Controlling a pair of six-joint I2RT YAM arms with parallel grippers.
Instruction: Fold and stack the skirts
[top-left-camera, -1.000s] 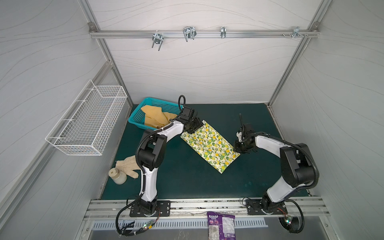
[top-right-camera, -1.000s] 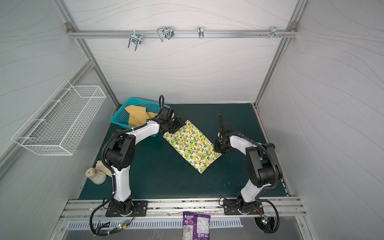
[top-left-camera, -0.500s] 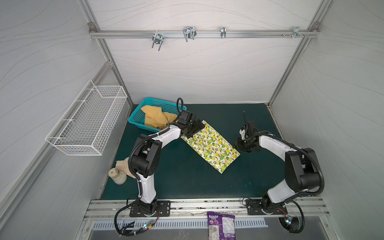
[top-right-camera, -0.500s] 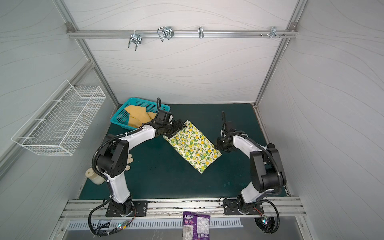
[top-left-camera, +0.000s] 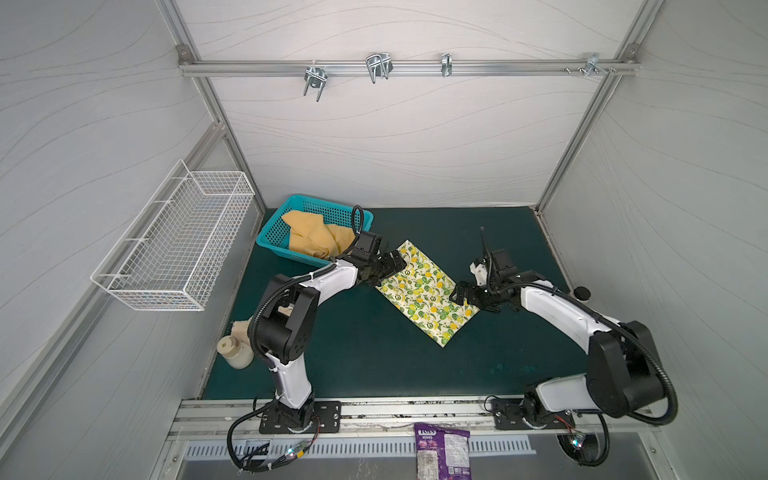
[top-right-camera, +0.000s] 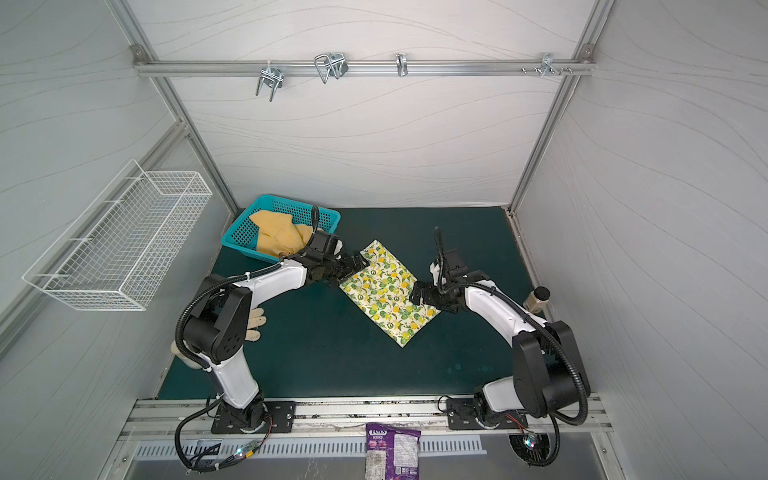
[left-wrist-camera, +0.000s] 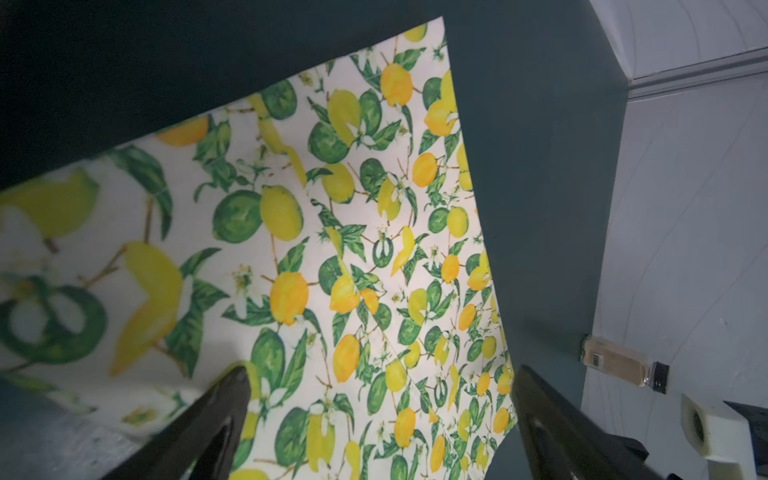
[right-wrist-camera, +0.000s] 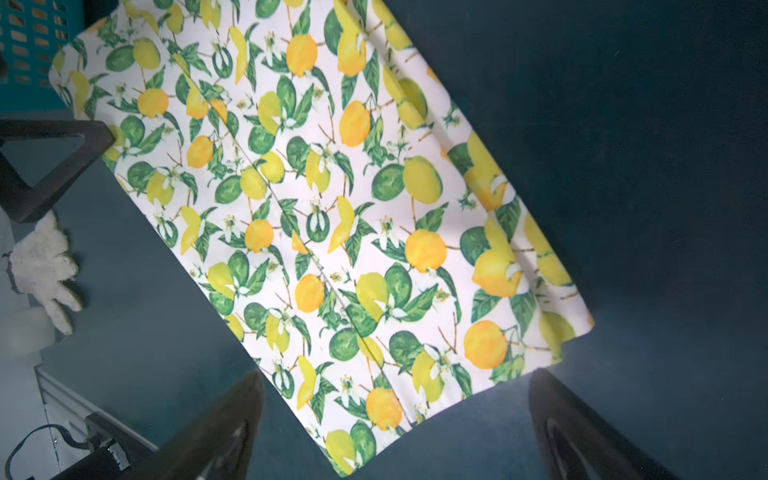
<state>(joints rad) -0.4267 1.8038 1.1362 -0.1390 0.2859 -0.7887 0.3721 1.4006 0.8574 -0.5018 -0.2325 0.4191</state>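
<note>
The lemon-print skirt (top-left-camera: 424, 291) (top-right-camera: 388, 291) lies folded flat in a long rectangle on the green table. My left gripper (top-left-camera: 392, 264) (top-right-camera: 357, 264) is open at its far left end. In the left wrist view the gripper (left-wrist-camera: 382, 374) has only the flat cloth (left-wrist-camera: 332, 232) between its fingers. My right gripper (top-left-camera: 461, 293) (top-right-camera: 419, 293) is open at the skirt's right edge. In the right wrist view this gripper (right-wrist-camera: 397, 380) spans a corner of the cloth (right-wrist-camera: 316, 216) without holding it. The mustard skirt (top-left-camera: 311, 237) (top-right-camera: 278, 235) sits crumpled in the basket.
A teal basket (top-left-camera: 270, 232) stands at the table's back left, behind my left gripper. A wire basket (top-left-camera: 178, 249) hangs on the left wall. A cream bottle (top-left-camera: 235, 353) and beige glove (top-right-camera: 253, 322) lie near the left arm. A small brown bottle (top-right-camera: 540, 297) stands at the right wall.
My right gripper has gone from nearly shut, and my left from partly open, to wide open at the ends of the lemon skirt. The skirt lies flat in the same place, and both arms have shifted slightly.
</note>
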